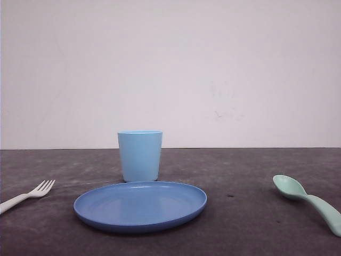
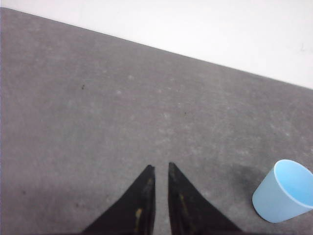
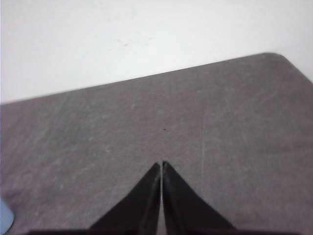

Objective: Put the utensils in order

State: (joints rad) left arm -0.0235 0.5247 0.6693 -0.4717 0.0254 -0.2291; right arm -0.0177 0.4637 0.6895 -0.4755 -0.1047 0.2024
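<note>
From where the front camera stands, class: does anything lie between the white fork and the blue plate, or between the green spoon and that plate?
Nothing visible does. Bare dark tabletop separates the fork from the plate on the left and the spoon from it on the right. The light blue cup stands behind the plate, off both paths.

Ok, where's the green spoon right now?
In the front view the spoon lies on the table at the far right, well apart from the blue plate.
</note>
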